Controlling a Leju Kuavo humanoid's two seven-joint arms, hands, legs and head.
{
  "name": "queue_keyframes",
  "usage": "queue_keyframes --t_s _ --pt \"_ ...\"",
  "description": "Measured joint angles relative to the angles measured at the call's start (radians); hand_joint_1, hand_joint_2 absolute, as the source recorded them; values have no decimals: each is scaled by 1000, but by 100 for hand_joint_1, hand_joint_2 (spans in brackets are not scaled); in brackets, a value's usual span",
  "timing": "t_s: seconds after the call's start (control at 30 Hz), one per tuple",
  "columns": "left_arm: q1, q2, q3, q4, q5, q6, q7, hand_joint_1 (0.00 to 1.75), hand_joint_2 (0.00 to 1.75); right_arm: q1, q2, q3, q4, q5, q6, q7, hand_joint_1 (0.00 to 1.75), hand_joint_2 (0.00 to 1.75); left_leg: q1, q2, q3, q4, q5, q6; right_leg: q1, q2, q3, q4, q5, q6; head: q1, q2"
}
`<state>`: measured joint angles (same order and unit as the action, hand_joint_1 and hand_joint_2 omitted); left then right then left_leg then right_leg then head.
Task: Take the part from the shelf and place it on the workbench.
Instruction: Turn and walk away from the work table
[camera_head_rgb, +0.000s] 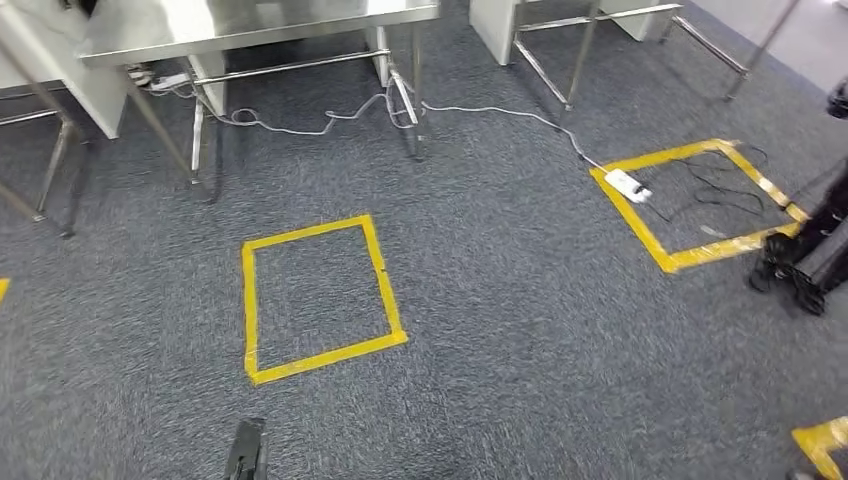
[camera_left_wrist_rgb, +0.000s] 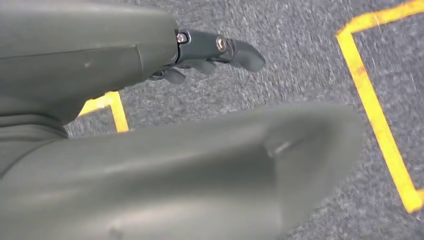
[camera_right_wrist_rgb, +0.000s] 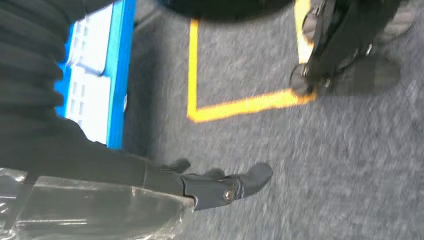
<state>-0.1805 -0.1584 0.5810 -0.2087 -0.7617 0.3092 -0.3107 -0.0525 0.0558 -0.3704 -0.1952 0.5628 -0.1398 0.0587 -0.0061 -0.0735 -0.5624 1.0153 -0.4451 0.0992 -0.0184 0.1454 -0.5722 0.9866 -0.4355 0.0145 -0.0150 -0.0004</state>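
A: Down by the carpet (camera_head_rgb: 520, 330), both arms hang. Left hand (camera_left_wrist_rgb: 210, 57) has fingers partly curled, nothing in them, over grey carpet near a yellow tape line (camera_left_wrist_rgb: 375, 110). Can't call it fully closed, the big grey thumb blocks most of that wrist view.

B: Right hand (camera_right_wrist_rgb: 220, 185)?

A: Fingers out, a bit bent, no part btwn them. Clear wrap on the cover behind it. Beside that arm there's a blue crate (camera_right_wrist_rgb: 112, 75) w/ white panels, and another robot's dark feet (camera_right_wrist_rgb: 345, 55) stand at a tape corner (camera_right_wrist_rgb: 197, 112).

B: So where's the part?

A: Can't tell. No shelf to see, no part to see. Head view gives floor: a tape square (camera_head_rgb: 318, 300) dead ahead, a 2nd tape square (camera_head_rgb: 700, 200) off to the right w/ a white power strip (camera_head_rgb: 628, 184) on its edge and cable running back to steel table legs (camera_head_rgb: 405, 95) at the far side.

B: Then which way from the hands, long axis?

A: Not readable from here. My guess: the robot's walking or turning, and the shelf lies outside what the head cam covers. Neither hand is nearer anything that counts yet.

B: Steel tabletop (camera_head_rgb: 260, 25), is that the bench?

A: Poss., can't confirm. Next step, imo, is getting the shelf into sight before any reach.
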Motion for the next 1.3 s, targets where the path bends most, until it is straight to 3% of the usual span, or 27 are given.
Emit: queue_keyframes --t_s 0.07,0.13,0.2,0.23,0.27,0.33,0.37,0.43,0.5,0.57,0.63,0.7,0.73,0.77,0.83,0.9,0.93,1.0,1.03,1.1,1.17,1.23,1.27,1.3 --pt "-3 -3 0 0 0 -1 0 0 0 2 -1 0 0 0 -1 0 0 175 5 28 24 -50 22 -3 10 -37 -13 12 -6 5 0 0" --pt "-3 -5 0 0 0 -2 0 0 0 0 -6 0 1 1 0 0 0 175 9 58 39 -82 37 -12 12 -102 -60 99 -46 3 6 0" --pt "-1 -7 0 0 0 -4 2 0 0 -3 -10 0 1 1 2 0 0 175 9 91 37 -85 37 -18 2 -129 -122 215 -91 11 10 0" --pt "1 -8 0 0 0 -4 2 0 0 -3 -12 0 1 2 3 0 0 175 10 107 35 -83 36 -24 -4 -134 -134 239 -96 20 10 0" --pt "1 -9 0 0 0 -4 2 0 0 -2 -14 0 1 2 3 1 0 175 12 121 33 -81 35 -30 -10 -140 -125 225 -87 33 10 0" --pt "1 -10 0 0 0 -4 2 0 0 -1 -17 0 1 2 3 2 0 175 15 145 29 -68 29 -46 -20 -169 -48 93 -40 56 11 0" --pt "0 -10 0 0 0 -4 2 0 0 -2 -18 0 0 2 3 3 0 175 14 156 26 -60 23 -56 -20 -192 -12 32 -21 60 11 0" --pt "-1 -9 0 0 0 -4 2 0 0 -6 -18 0 0 2 3 3 0 175 11 174 26 -44 10 -76 -15 -217 18 -23 -4 46 11 0" --pt "-2 -9 0 0 0 -5 3 0 0 -7 -18 0 0 2 4 3 0 175 12 190 30 -38 1 -88 -15 -197 11 -16 -1 25 9 0" --pt "-4 -8 0 0 -1 -9 12 0 0 -7 -16 0 0 2 8 3 0 175 20 162 22 -11 -25 -99 -22 -175 8 -15 5 10 6 0" --pt "-2 -7 0 0 -2 -22 37 0 0 -7 -14 0 0 2 15 3 0 175 26 104 -17 87 -97 -106 -23 -154 3 -15 12 -5 5 0" --pt "3 -5 0 1 -4 -38 61 0 0 -7 -13 0 0 3 19 3 0 175 26 80 -74 224 -169 -104 -15 -129 -6 -14 18 -15 4 0" --pt "5 -5 0 1 -5 -44 67 0 0 -6 -13 0 0 4 20 3 0 175 26 78 -89 262 -181 -101 -12 -115 -10 -13 20 -17 4 0" --pt "6 -5 0 1 -5 -48 70 0 0 -5 -13 0 0 4 20 3 0 175 26 77 -84 260 -170 -98 -11 -101 -13 -11 22 -17 4 0" --pt "5 -5 0 2 -6 -54 72 0 0 -2 -13 0 0 4 20 3 0 175 27 61 -23 151 -108 -90 -10 -74 -15 -7 24 -14 4 0" --pt "4 -3 -1 2 -7 -58 73 0 0 -3 -12 0 0 4 24 3 0 175 26 24 38 33 -62 -83 -7 -50 -18 -5 29 -6 4 0" --pt "4 -3 -1 2 -9 -60 73 0 0 -3 -12 0 0 3 27 3 0 175 24 12 52 3 -54 -81 -6 -42 -21 -4 32 -1 4 0" --pt "2 -3 -2 2 -11 -61 75 0 0 0 -12 0 0 3 33 3 0 175 16 21 52 -5 -50 -74 -5 -26 -28 -10 41 13 4 0" --pt "1 -3 -3 1 -12 -61 76 0 0 2 -12 0 1 3 35 3 0 175 16 32 52 -12 -42 -66 -3 -28 -33 -9 43 19 5 0" --pt "-1 -4 -4 1 -14 -60 77 0 0 3 -14 -1 1 3 36 3 0 175 16 54 51 -29 -25 -50 3 -64 -61 31 21 19 8 0" --pt "0 -4 -4 1 -15 -60 79 0 0 0 -15 -1 1 3 37 3 0 175 13 81 45 -36 -16 -41 6 -113 -120 150 -39 8 11 0" --pt "3 -4 -4 2 -15 -60 82 0 0 0 -15 -2 1 2 37 3 0 175 7 111 39 -35 -14 -38 5 -130 -167 267 -86 9 13 0" --pt "3 -4 -4 2 -15 -60 82 0 0 0 -15 -2 1 2 38 3 0 175 5 126 36 -35 -13 -38 5 -134 -166 281 -91 14 13 0" --pt "2 -4 -4 2 -15 -60 83 0 0 2 -16 -3 1 2 38 3 0 175 4 138 35 -35 -12 -39 5 -139 -139 247 -79 21 13 0"
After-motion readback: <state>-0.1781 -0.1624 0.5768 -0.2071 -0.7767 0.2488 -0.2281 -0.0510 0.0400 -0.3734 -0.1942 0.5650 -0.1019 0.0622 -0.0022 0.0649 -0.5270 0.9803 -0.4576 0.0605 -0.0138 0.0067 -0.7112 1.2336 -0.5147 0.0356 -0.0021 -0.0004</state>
